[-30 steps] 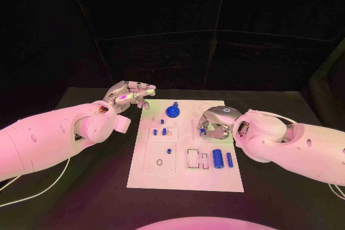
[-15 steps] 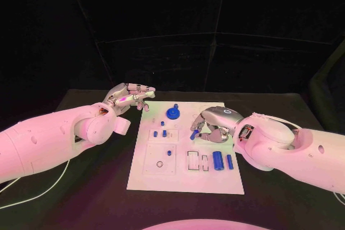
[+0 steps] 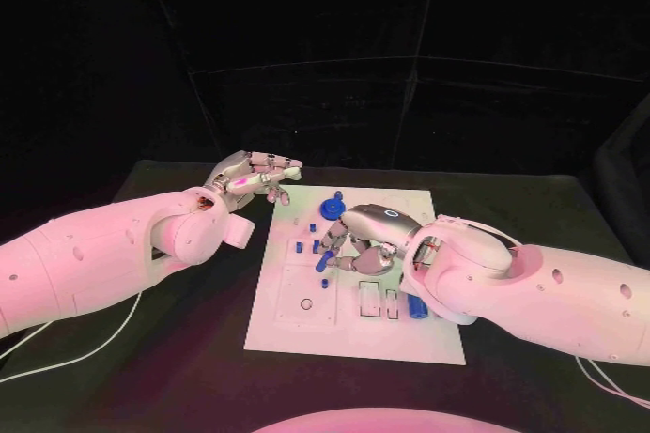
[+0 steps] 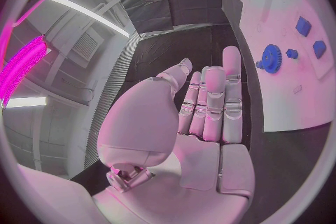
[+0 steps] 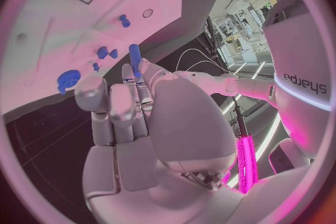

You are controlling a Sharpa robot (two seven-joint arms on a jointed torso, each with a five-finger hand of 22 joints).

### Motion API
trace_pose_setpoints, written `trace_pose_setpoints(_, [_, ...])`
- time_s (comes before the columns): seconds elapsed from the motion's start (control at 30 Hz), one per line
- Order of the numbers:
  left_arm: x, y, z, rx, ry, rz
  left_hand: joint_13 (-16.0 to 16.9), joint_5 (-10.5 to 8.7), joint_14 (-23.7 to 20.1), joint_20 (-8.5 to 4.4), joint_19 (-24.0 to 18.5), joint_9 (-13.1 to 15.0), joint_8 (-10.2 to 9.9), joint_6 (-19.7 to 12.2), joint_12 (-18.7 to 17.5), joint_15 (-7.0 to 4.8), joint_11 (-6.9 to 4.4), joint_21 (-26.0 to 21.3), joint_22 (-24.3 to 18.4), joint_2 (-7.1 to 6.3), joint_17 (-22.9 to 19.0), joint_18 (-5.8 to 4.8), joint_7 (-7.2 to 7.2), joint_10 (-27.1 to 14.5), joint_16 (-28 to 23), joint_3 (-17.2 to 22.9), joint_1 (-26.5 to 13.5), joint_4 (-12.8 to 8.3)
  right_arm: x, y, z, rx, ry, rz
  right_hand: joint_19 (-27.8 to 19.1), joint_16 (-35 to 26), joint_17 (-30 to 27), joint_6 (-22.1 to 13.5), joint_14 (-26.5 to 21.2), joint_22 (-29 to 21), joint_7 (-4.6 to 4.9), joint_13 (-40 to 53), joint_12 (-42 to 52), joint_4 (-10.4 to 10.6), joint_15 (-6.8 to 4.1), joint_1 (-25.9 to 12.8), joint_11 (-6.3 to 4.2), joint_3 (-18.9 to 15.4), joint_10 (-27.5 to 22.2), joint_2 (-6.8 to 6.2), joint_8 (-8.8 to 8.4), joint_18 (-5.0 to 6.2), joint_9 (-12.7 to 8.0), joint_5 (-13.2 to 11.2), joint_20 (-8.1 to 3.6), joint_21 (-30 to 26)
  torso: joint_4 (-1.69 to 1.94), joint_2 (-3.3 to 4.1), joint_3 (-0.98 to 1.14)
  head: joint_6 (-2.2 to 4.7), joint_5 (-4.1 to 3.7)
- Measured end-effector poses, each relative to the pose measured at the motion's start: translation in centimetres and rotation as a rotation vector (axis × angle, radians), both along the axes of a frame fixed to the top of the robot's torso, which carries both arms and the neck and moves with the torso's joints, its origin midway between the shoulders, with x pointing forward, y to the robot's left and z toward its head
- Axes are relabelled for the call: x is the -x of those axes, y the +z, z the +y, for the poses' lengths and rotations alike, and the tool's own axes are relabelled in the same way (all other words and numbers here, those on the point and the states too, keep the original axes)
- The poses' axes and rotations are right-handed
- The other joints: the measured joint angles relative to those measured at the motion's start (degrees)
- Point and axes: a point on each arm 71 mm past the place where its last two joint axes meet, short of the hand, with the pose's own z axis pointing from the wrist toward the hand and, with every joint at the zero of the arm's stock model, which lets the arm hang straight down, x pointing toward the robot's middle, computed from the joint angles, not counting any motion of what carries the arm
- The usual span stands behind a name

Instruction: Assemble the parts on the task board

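Observation:
The white task board (image 3: 291, 320) lies in the middle of the black table. My right hand (image 3: 361, 239) hovers over the board's middle and pinches a slim blue peg (image 3: 325, 261), which the right wrist view shows sticking out past the fingers (image 5: 134, 59). A blue gear (image 3: 332, 208) stands near the board's far edge, with small blue blocks (image 3: 301, 248) beside it. A thick blue cylinder (image 3: 416, 307) lies near the right side, partly behind my right arm. My left hand (image 3: 252, 177) floats off the board's far left corner, fingers straight and empty (image 4: 210, 106).
Rectangular slots (image 3: 368, 299) and a round hole (image 3: 306, 303) are cut into the board's near half. The left wrist view shows the gear (image 4: 271, 59) and two blue blocks (image 4: 303, 26) on the board. Bare black table (image 3: 162, 358) surrounds the board.
My right hand has lifted the blue peg off the board's right side and carried it left, toward the board's middle. The left hand has stayed roughly in place.

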Motion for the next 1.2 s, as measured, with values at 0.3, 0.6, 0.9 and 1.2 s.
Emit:
trace_pose_setpoints(0.3, [0.0,0.0,-0.2,0.002,-0.005,0.0,0.0,0.0,0.0,0.0,0.0,0.0,0.0,-0.2,0.0,0.0,0.0,-0.2,-0.1,0.0,0.0,0.0,0.21,0.0,0.0,0.0,0.0,0.0,0.7,-1.9,2.2,0.008,0.072,0.026,0.0,0.0,0.1,0.0,0.0,0.0,0.0,0.0,-0.1,-0.2,0.0,0.0,0.0,0.2,0.0,0.0,-0.27,0.0,0.0,0.2,0.0,0.0,0.01,-0.04,-0.02,-0.78,1.0])
trace_pose_setpoints(0.6, [0.0,0.0,-0.5,0.004,-0.009,0.0,0.0,0.0,0.0,0.0,0.0,0.0,0.0,-0.2,0.0,0.0,0.0,-0.2,-0.1,0.0,0.0,0.0,0.21,0.0,0.0,0.0,0.0,0.0,1.1,-3.3,3.2,0.058,0.118,0.022,0.0,0.2,0.3,0.0,0.0,0.1,0.0,0.0,-0.1,-0.3,0.0,0.2,0.0,0.3,0.0,-0.23,-0.27,0.01,0.0,0.2,0.0,0.0,-0.03,-0.06,0.05,-1.17,1.44])
trace_pose_setpoints(0.9, [0.0,0.0,-0.5,0.004,-0.01,0.0,0.0,0.0,0.0,0.0,0.0,0.0,0.0,-0.2,0.0,0.0,0.0,-0.2,-0.1,0.0,0.0,-0.01,0.21,0.0,0.0,0.0,0.0,0.0,1.3,-3.7,3.7,0.095,0.144,0.005,0.0,0.2,0.4,0.0,0.0,0.1,-0.01,0.0,-0.1,-0.3,0.0,0.2,0.0,0.3,0.0,-0.23,-0.27,0.01,0.0,0.2,0.0,0.0,-0.03,-0.05,0.09,-1.4,1.7])
trace_pose_setpoints(1.2, [0.0,0.0,-0.6,0.004,-0.011,0.0,0.0,0.0,0.0,0.0,0.0,0.0,0.0,-0.2,0.0,0.0,0.0,-0.2,-0.1,0.0,0.0,0.0,0.21,0.0,0.0,0.0,0.0,0.0,1.3,-4.1,4.0,0.124,0.158,-0.002,0.0,0.2,0.5,0.0,0.0,0.1,-0.01,0.0,-0.3,-0.5,0.0,0.2,0.21,0.4,0.2,-0.23,-0.27,0.01,0.0,0.2,0.0,0.0,-0.09,-0.04,0.09,-1.55,1.72])
